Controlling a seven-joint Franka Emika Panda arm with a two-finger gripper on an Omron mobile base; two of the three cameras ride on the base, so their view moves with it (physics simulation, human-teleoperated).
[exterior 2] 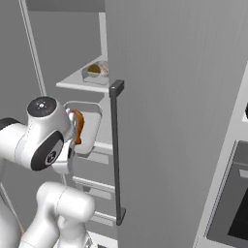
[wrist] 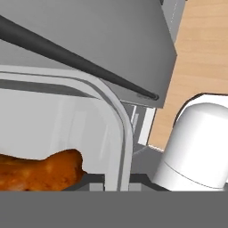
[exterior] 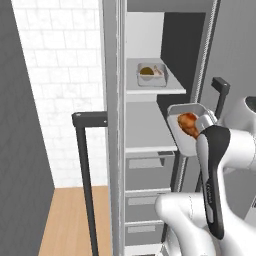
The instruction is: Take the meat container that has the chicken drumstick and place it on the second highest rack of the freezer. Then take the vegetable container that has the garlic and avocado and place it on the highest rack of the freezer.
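The freezer (exterior: 150,135) stands open. The meat container (exterior: 183,140), a pale tray, hangs tilted at the front edge of the second shelf (exterior: 142,130). In it lies the orange-brown chicken drumstick (exterior: 189,123). In the hand view my gripper (wrist: 113,181) is shut on the tray's rim (wrist: 121,116), with the drumstick (wrist: 40,171) just left of it. My forearm hides the fingers in the left base view. On the shelf above (exterior: 172,90) rests the vegetable container (exterior: 151,75) with the dark avocado (exterior: 146,71) and whitish garlic (exterior: 158,72).
The open freezer door (exterior: 112,125) stands edge-on at the left with its black bar handle (exterior: 83,165). Grey drawers (exterior: 147,167) sit under the shelves. A closed grey door (exterior 2: 174,121) with a black handle (exterior 2: 116,150) flanks the right side. The oven (exterior 2: 232,203) lies further right.
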